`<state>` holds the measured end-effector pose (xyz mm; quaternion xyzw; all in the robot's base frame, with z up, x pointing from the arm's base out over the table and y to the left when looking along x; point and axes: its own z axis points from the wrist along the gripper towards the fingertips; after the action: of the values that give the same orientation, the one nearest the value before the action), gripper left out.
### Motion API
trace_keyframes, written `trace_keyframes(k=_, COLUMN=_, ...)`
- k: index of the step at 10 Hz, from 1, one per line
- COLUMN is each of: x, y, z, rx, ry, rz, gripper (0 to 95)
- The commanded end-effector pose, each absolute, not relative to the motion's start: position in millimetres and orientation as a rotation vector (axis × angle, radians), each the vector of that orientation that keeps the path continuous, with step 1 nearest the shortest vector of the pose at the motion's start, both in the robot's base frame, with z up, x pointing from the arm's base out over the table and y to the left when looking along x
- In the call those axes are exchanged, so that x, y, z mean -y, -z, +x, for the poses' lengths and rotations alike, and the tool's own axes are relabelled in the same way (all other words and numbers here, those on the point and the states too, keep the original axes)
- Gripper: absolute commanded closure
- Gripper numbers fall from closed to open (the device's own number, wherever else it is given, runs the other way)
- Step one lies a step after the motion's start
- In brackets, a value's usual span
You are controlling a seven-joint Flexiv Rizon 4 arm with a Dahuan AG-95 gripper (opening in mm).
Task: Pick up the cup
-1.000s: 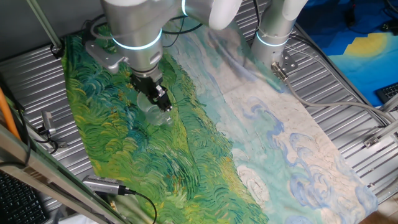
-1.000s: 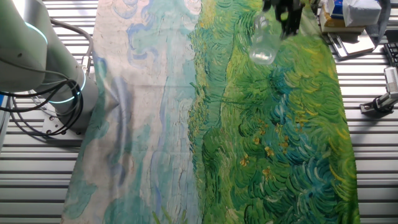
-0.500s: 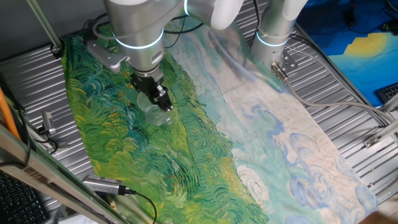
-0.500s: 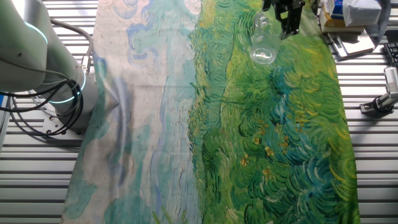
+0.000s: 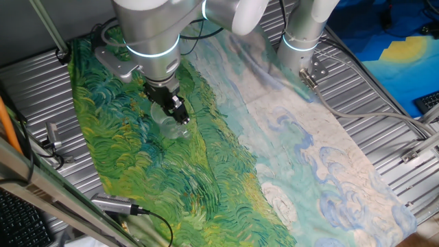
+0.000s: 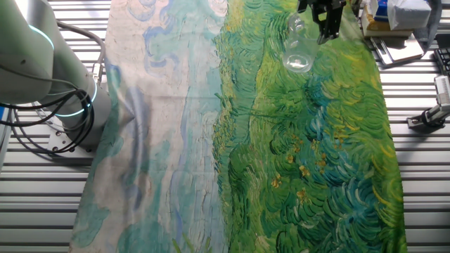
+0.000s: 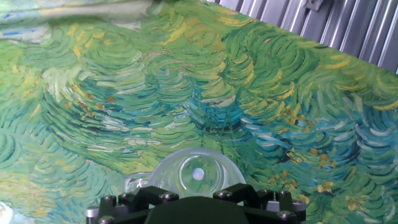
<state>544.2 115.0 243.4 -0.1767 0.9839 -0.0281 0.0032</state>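
The cup [image 5: 173, 125] is clear and faint, seen against the green part of the painted cloth [image 5: 206, 185]. My gripper [image 5: 174, 114] stands right over it with its black fingers shut on the cup's upper part, and the cup hangs tilted well above the cloth. In the other fixed view the cup [image 6: 297, 50] shows below and left of the gripper [image 6: 323, 30] at the top edge. In the hand view the cup [image 7: 196, 173] sits centred just ahead of the gripper's black body [image 7: 196, 208]; the fingertips are hidden there.
The cloth [image 6: 302, 161] covers a ribbed metal table [image 5: 370, 89]. The arm's base [image 5: 302, 38] stands at the far side. A clamp [image 5: 52, 140] and a cabled black probe [image 5: 113, 204] lie by the near left edge. Boxes [image 6: 401, 24] sit beside the cloth.
The gripper and the cup have stayed in place in both fixed views. The cup stays in the fingers. Nothing has moved.
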Motion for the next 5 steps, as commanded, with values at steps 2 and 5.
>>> trace_keyframes(k=2, x=-115.7, y=-245.0, z=541.8, rx=-3.088, ry=0.088, rz=-0.546, gripper=95.0)
trace_keyframes(k=5, x=-116.4, y=-247.1, z=540.0, rx=-3.088, ry=0.086, rz=-0.539, gripper=95.0)
